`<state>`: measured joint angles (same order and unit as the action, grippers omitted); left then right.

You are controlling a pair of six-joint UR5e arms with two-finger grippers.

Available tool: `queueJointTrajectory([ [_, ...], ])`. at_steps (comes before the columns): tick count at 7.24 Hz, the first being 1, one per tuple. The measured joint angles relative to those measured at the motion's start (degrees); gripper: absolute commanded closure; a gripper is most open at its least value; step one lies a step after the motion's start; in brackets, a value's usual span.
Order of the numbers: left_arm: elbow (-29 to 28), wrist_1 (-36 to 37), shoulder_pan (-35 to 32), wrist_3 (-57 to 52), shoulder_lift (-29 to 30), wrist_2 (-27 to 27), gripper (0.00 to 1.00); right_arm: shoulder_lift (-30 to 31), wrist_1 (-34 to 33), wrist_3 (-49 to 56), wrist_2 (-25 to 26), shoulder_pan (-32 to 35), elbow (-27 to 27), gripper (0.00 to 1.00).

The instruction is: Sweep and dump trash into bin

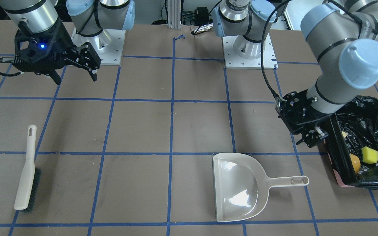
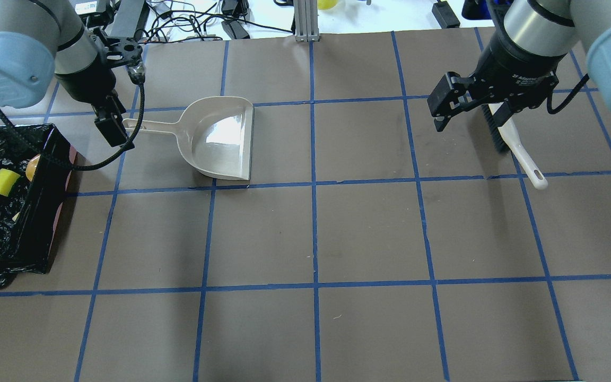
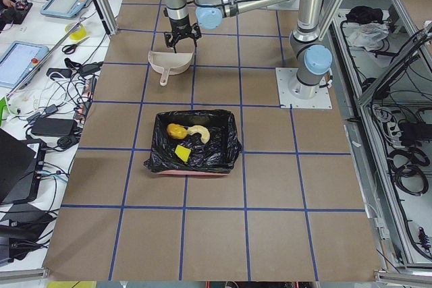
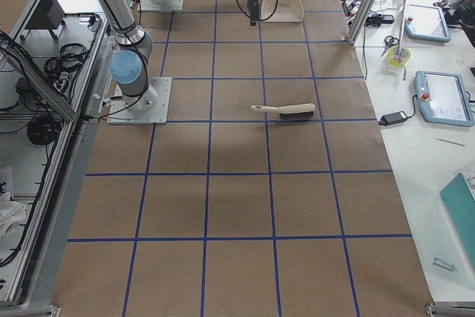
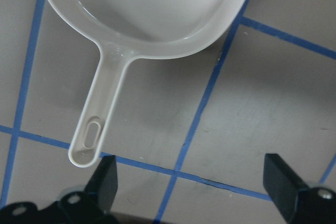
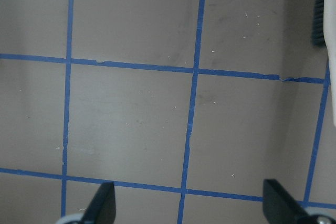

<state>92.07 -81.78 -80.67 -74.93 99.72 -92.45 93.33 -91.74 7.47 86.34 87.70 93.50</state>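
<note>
Glossy plastic dustpan [image 1: 238,186], crinkly bin bag [image 1: 372,121]

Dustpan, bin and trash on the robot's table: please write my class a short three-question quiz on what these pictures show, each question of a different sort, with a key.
1. True or false: the dustpan has trash in it.
2. Where is the yellow sponge? A: on the table. B: in the bin. C: in the dustpan.
3. Fill in: the left hand, above the dustpan's handle, is ___ and holds nothing.

Key: 1 false; 2 B; 3 open.
</note>
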Motion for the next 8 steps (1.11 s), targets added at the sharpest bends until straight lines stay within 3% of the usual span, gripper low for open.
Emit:
queueJointTrajectory([
  [3,5.81,-2.10,0.05,15.49,-9.80,0.13,0.00,-0.13,-0.07,-0.08,2.78,-0.13,0.34,0.00],
  [8,3.35,-4.06,-0.31,58.87,-12.87,-0.13,0.00,-0.01,0.13,-0.09,2.96,-0.17,0.60,0.00],
])
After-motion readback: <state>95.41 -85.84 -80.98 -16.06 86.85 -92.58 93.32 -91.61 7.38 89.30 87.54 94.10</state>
